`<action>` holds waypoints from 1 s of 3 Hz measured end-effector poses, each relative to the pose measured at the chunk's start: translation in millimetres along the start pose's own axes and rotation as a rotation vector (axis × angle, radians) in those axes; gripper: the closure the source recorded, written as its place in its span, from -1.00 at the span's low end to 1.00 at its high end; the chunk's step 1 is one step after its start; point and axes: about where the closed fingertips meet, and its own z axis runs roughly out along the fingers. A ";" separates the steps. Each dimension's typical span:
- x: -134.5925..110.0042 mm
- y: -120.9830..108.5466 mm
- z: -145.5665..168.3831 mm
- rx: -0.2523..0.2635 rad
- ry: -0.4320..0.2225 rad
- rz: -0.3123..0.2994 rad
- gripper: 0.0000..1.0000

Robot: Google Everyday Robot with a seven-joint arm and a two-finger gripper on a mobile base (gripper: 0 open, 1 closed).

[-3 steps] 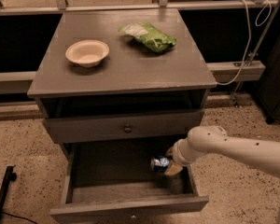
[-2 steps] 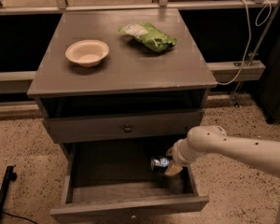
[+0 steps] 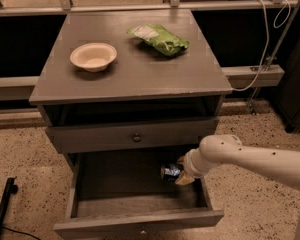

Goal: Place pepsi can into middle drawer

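The blue pepsi can (image 3: 170,172) lies on its side inside the open middle drawer (image 3: 135,200), at its right side, low over the dark floor. My gripper (image 3: 181,174) reaches into the drawer from the right on a white arm and is right against the can, with one finger (image 3: 184,179) showing below and beside it. The drawer is pulled out wide, with thin side walls and a grey front panel.
A closed grey drawer with a small round knob (image 3: 136,138) sits above the open one. On the cabinet top stand a white bowl (image 3: 93,57) and a green snack bag (image 3: 160,38). A white cable (image 3: 262,49) hangs at the right. A black bar (image 3: 2,209) lies on the floor at left.
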 end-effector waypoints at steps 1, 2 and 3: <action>0.0 0.0 0.0 0.000 0.000 0.000 -0.93; 0.0 0.1 0.1 0.000 0.000 0.000 -1.00; 0.0 0.1 0.1 0.000 0.000 0.000 -1.00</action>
